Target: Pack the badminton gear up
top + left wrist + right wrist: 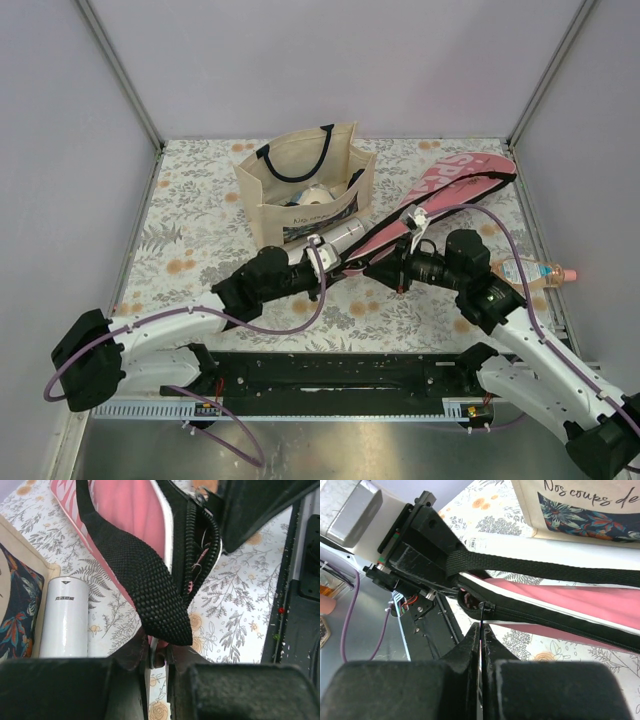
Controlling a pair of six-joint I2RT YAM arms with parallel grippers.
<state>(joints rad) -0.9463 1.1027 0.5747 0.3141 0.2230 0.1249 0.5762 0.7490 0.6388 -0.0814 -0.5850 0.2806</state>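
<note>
The pink "SPORT" cover lies diagonally on the floral table, its narrow end towards the arms. My left gripper is shut on the thin pink-and-white edge of the cover at that end, under the black strap. The zipper gapes open beside it. My right gripper is shut on the zipper pull of the cover, facing the left gripper. A long white tube lies between the cover and the tote bag.
A beige tote bag with black handles stands at the back centre, close to the tube. A small clear bottle with a pink cap lies at the right edge. The black base rail runs along the near edge.
</note>
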